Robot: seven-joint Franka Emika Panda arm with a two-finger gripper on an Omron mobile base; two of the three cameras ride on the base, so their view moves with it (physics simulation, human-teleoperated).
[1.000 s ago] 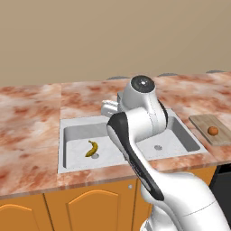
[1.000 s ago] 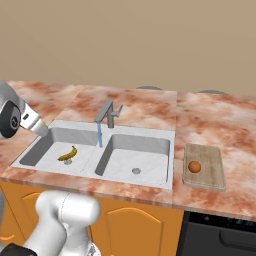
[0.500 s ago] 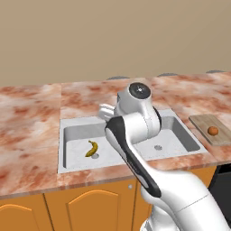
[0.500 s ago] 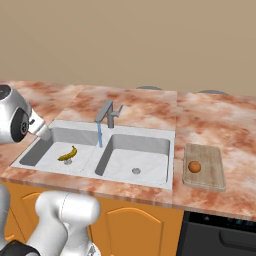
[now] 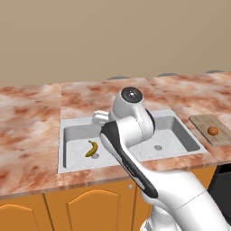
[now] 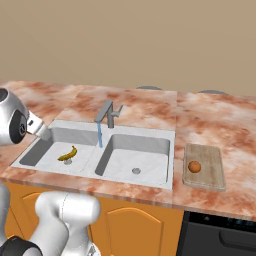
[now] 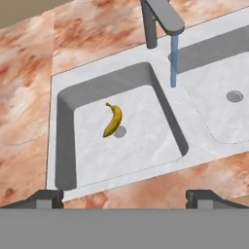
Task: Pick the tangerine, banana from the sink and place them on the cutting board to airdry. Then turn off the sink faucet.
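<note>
The banana [image 7: 113,120] lies in the left basin of the sink [image 6: 152,134], beside its drain. The tangerine [image 6: 194,166] sits on the cutting board [image 6: 211,171]. Gripper [image 7: 124,197] fingers spread wide, holding nothing.

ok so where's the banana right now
The banana lies on the floor of the sink's left basin, right beside that basin's drain, seen in both base views and the hand view.

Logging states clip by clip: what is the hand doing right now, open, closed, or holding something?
Hand: open and empty, fingertips wide apart, above the banana in the sink.
</note>
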